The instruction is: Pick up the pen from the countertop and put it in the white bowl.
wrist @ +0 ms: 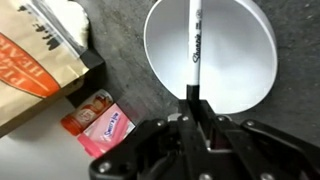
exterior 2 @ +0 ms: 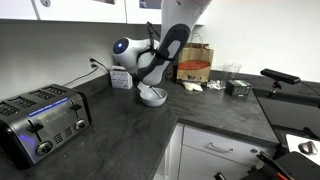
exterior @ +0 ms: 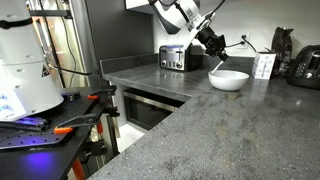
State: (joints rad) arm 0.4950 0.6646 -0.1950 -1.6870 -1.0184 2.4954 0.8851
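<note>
A robot arm reached over a dark grey speckled worktop [exterior: 200, 130], its tool [wrist: 195, 100] clenched on a pen [wrist: 193, 45]. In the wrist view the two fingers met around the pen's near end. The rest of the pen, with "Sharpie" lettered along the barrel, pointed straight away from the camera across a white bowl [wrist: 240, 50]. The whole visible length of the pen lay inside the bowl's round outline. Whether its far tip touched the bowl could not be told.

In both exterior views the tool [exterior: 212, 42] hung just above the white bowl [exterior: 229, 80], which stood on the worktop near the back wall. The pen showed as a thin white stick in both of them.

Other things stood around the bowl:
- A silver toaster [exterior: 173, 57] stood further along the back of the worktop, apart from the bowl.
- A small white labelled box [exterior: 263, 66] stood just beside the bowl.
- A brown paper bag [wrist: 40, 70] lay on the worktop to one side of the bowl in the wrist view, with a pink packet [wrist: 100, 125] near it.

In an exterior view, a black table [exterior: 40, 135] with orange-handled tools [exterior: 75, 127] stood in the foreground, well apart from the bowl.
</note>
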